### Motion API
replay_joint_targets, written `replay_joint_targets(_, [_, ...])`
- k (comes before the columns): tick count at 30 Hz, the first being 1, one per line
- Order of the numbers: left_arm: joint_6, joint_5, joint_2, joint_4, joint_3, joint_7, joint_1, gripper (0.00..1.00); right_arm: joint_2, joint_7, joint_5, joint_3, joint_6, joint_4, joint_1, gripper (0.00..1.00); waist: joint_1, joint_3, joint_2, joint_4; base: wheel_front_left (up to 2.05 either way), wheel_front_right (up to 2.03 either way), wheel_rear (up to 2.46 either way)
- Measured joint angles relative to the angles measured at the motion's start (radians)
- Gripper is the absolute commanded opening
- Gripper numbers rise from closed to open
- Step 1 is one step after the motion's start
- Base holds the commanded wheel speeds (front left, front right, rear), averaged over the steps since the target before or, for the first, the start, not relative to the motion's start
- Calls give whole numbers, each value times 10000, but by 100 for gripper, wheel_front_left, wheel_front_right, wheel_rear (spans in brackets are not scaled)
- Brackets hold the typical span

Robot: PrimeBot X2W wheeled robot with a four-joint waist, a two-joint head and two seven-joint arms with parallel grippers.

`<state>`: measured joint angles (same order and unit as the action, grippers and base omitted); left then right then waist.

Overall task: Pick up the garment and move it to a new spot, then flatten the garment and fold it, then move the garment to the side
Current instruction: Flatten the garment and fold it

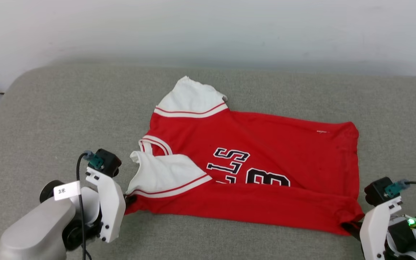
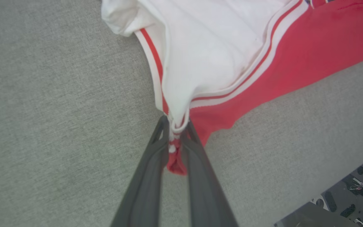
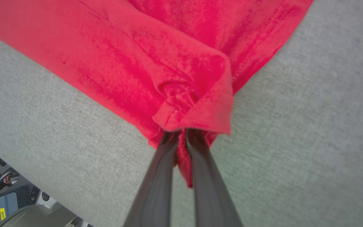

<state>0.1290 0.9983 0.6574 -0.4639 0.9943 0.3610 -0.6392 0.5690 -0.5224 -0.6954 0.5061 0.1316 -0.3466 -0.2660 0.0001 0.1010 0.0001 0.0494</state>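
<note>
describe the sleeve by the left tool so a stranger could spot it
On the grey cushion lies the red garment, collar end at the robot's left. Its near sleeve is white, folded over the red front beside the black letters, and pinched by the left tool; the far sleeve lies free toward the wall.

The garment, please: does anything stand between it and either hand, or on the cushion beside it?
Nothing visible does. The left hand is shut on the garment at its sleeve corner, the right hand at its hem corner; cushion surrounds it.

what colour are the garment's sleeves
The sleeves are white with red-striped trim; left wrist view shows it best.
</note>
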Motion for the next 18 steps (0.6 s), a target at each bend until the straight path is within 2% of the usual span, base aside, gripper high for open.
replay_joint_targets(8, [-249,424,759,1172,15,52,1062,0,723,73,-244,-694,0,1684,1486,0,0,-619,0,-32,0,0,0])
replay_joint_targets(13, [-560,667,1127,1852,54,92,1742,0,1024,-399,-244,-1394,0,2596,2466,0,-1,-669,0,-7,0,0,0])
replay_joint_targets(18, [-855,940,1223,2230,82,36,2315,0,1106,-1005,-247,-2132,2,3173,3531,0,-1,-560,0,32,0,0,0])
